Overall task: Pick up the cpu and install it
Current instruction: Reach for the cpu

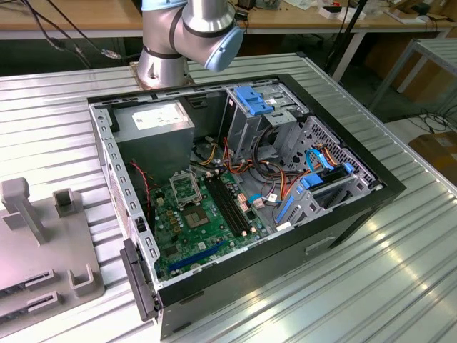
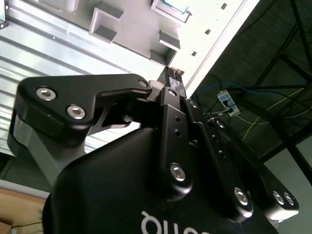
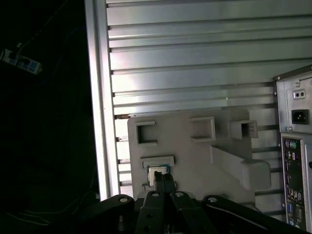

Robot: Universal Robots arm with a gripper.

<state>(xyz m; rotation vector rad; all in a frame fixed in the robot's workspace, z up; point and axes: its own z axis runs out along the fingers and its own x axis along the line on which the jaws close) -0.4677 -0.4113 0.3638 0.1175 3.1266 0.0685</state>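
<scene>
While the gripper [image 3: 164, 178] hangs above the cpu [image 3: 155, 170], it seems closed.

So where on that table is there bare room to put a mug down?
The ribbed table is bare on the exterior view's right of the computer case, and between the grey holder and the robot's base. Inside the case it is crowded with cables, and the gap between holder and case is narrow.

The cpu [image 3: 156, 171], a silvery square with a greenish rim, lies flat in the grey tray's [image 3: 195, 161] slot.
</scene>
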